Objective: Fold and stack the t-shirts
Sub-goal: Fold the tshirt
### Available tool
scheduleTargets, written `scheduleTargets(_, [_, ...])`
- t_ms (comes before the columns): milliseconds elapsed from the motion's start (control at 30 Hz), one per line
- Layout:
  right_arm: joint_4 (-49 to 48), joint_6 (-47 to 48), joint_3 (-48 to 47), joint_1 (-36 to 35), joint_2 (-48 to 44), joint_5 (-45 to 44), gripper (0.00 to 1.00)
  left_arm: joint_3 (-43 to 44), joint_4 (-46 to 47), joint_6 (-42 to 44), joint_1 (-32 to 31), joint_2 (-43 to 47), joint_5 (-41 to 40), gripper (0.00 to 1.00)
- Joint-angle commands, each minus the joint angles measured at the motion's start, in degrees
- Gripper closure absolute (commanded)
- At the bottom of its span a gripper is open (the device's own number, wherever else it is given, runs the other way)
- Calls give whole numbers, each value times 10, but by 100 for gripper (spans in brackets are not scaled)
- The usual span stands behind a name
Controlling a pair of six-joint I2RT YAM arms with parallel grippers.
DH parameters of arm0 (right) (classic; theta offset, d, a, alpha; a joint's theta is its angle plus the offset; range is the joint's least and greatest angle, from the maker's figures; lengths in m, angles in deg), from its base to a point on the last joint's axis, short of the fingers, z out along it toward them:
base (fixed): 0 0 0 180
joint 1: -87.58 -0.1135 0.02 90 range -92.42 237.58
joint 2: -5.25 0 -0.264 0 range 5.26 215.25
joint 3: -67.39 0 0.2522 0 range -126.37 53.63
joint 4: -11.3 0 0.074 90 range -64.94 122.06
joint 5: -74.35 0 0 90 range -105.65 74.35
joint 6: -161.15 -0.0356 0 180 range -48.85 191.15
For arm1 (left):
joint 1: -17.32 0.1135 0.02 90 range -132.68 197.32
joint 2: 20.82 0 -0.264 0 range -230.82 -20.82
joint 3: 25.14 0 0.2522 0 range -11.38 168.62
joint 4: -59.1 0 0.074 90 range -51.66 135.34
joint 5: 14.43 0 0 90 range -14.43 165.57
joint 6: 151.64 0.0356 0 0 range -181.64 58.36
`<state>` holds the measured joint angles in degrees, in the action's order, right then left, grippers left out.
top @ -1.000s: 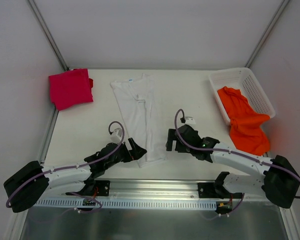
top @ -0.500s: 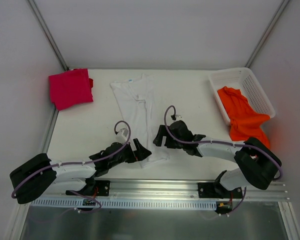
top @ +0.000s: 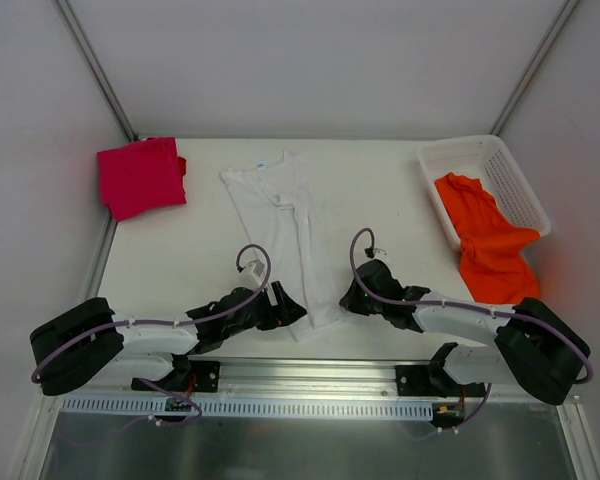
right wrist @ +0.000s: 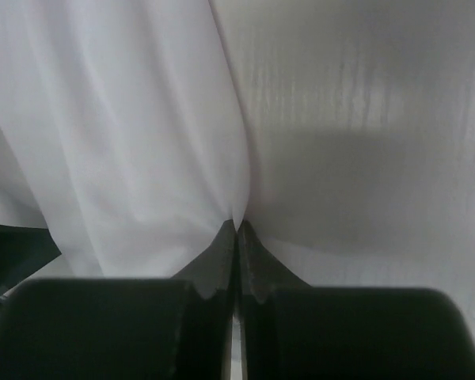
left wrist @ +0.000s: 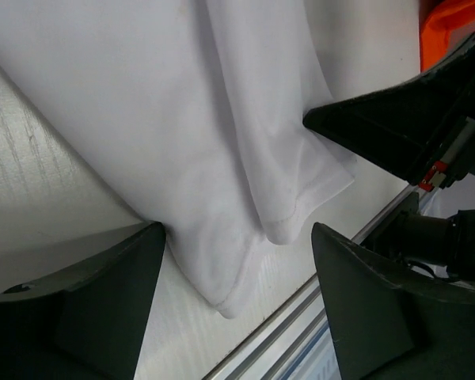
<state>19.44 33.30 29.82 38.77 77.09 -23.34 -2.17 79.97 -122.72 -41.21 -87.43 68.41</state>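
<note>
A white t-shirt [top: 285, 235], folded into a long strip, lies in the middle of the table with its hem toward the arms. My left gripper [top: 292, 308] stands open at the hem's left corner. In the left wrist view that corner of the white t-shirt [left wrist: 222, 261] lies between the spread fingers of the left gripper [left wrist: 237, 297]. My right gripper [top: 348, 298] is shut on the strip's right edge. In the right wrist view the white t-shirt [right wrist: 142, 142] gathers to a point at the closed tips of the right gripper [right wrist: 237, 228]. A magenta t-shirt [top: 140, 177] lies folded at the far left. An orange t-shirt [top: 490, 245] hangs over the basket's near edge.
The white lattice basket [top: 510, 170] stands at the far right, partly under the orange cloth. A metal rail [top: 310, 375] runs along the table's near edge, close behind both grippers. Grey walls enclose the table on the left, back and right.
Both grippers came in toward the white shirt's hem. The right one lowered and shut on the shirt's right edge; the left jaws narrowed around the left corner.
</note>
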Motion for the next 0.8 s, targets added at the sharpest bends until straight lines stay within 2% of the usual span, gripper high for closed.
scheduleTargets(0, [85, -17, 8, -17, -25, -43, 99, 7, -22, -8, -9, -15, -17, 27])
scheduleTargets(33, [91, -18, 7, -20, -27, -47, 99, 10, -23, -8, -10, -16, -17, 35])
scheduleTargets(133, [96, -22, 8, -31, -24, -55, 100, 19, -29, -6, -14, -26, -16, 48])
scheduleTargets(167, [91, -27, 8, -36, -21, -55, 100, 21, -29, -5, -15, -31, -15, 63])
scheduleTargets(233, [87, -30, 3, -43, -6, -55, 99, 27, -34, -4, -18, -34, -15, 75])
scheduleTargets(267, [84, -35, -2, -51, -2, -56, 99, 29, -39, -5, -19, -38, -15, 90])
scheduleTargets(333, [93, -42, -15, -72, 14, -64, 99, 40, -66, -3, -19, -37, -18, 100])
scheduleTargets(433, [107, -94, -24, -127, 22, -115, 100, 53, -108, 14, -19, -9, -24, 100])
scheduleTargets(500, [111, -134, -35, -163, 31, -145, 100, 66, -181, 30, -19, 18, -26, 100])
scheduleTargets(600, [155, -184, -73, -243, 67, -172, 99, 78, -314, 53, -19, 122, -41, 100])
scheduleTargets(667, [180, -206, -93, -273, 94, -192, 99, 76, -377, 58, -19, 177, -47, 100])
scheduleTargets(700, [208, -230, -115, -287, 104, -198, 99, 71, -437, 61, -19, 207, -49, 100])
scheduleTargets(767, [236, -246, -138, -319, 132, -210, 99, 70, -496, 63, -19, 295, -55, 100])
